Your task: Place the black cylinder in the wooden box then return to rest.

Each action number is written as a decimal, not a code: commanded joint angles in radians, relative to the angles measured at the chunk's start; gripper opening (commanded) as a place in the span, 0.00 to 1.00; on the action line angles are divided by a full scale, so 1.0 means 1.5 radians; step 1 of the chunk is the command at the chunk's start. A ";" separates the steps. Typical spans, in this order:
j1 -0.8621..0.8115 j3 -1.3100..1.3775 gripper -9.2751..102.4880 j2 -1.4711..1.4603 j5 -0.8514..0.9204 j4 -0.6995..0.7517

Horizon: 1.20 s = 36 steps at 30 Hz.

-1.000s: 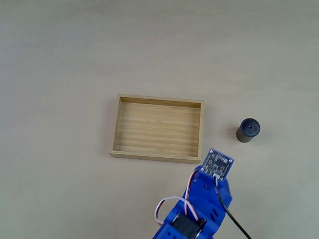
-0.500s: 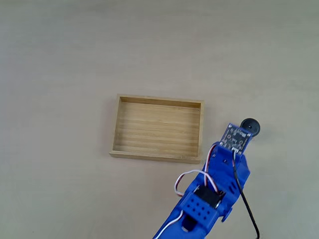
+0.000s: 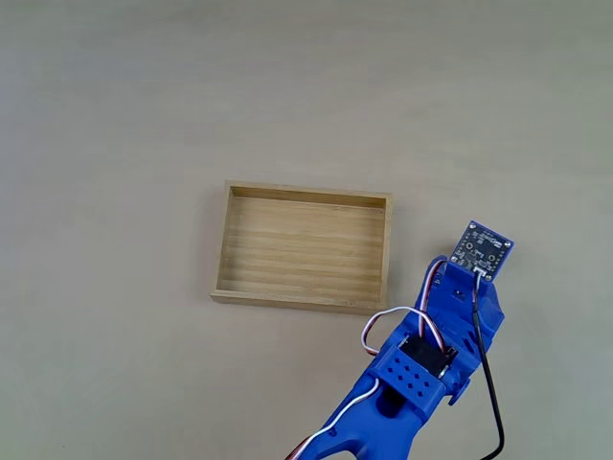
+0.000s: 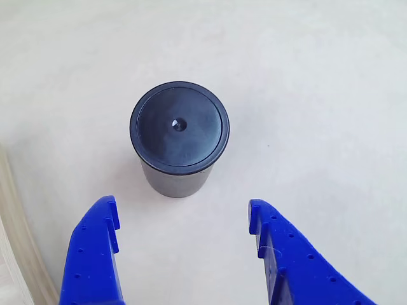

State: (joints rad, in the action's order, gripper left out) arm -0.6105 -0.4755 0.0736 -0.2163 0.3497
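Note:
The black cylinder (image 4: pixel 179 136) stands upright on the table in the other view, its round glossy top facing the camera. My gripper (image 4: pixel 183 206) is open, with its two blue fingers (image 4: pixel 95 254) just short of the cylinder, one on each side and neither touching it. In the fixed view the blue arm (image 3: pixel 431 359) reaches up from the bottom edge, and its wrist board (image 3: pixel 482 251) covers the cylinder. The wooden box (image 3: pixel 302 251) lies to the left of the wrist and holds nothing.
Pale bare tabletop (image 3: pixel 144 115) surrounds the box on all sides. A corner of the box wall (image 4: pixel 9 279) shows at the lower left of the other view, close to the left finger. A black cable (image 3: pixel 488 383) trails from the wrist.
The arm has swung right and reached forward. Its wrist now covers the cylinder, which stood in plain sight to the right of the box a second ago.

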 commanded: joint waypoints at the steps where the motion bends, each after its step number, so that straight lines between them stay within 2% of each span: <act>1: -0.006 0.083 0.35 -0.007 0.000 -0.024; 36: 0.024 0.241 0.37 0.144 0.003 -0.035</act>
State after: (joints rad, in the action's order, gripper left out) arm -0.5890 -0.2378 0.3175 -0.2148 0.3375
